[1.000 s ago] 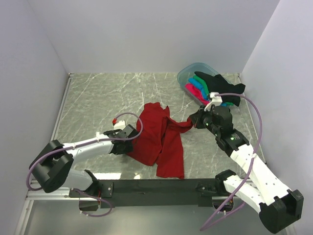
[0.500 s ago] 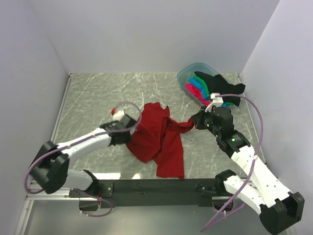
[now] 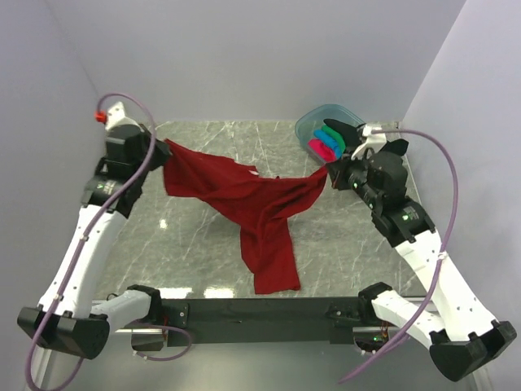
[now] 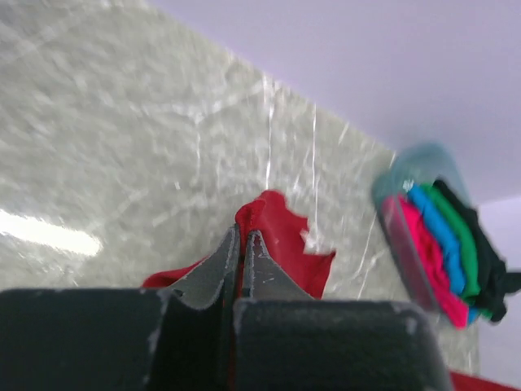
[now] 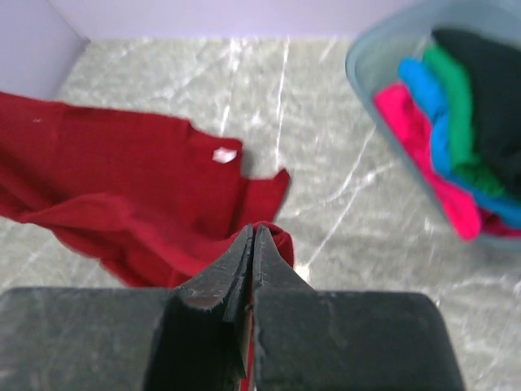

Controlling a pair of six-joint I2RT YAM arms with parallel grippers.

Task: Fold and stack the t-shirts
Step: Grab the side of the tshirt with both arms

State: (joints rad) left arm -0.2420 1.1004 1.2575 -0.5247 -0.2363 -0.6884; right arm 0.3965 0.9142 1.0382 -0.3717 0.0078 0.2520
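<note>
At upper left, the left claw now pinches the red shirt, pulled up and wide; the right claw pinches its other end. Laying it flat likely comes next.

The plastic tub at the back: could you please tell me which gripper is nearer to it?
Right. The right gripper is just beside the tub, shut on one end of the dark red t-shirt; the left gripper holds the other end far off to the left.
</note>
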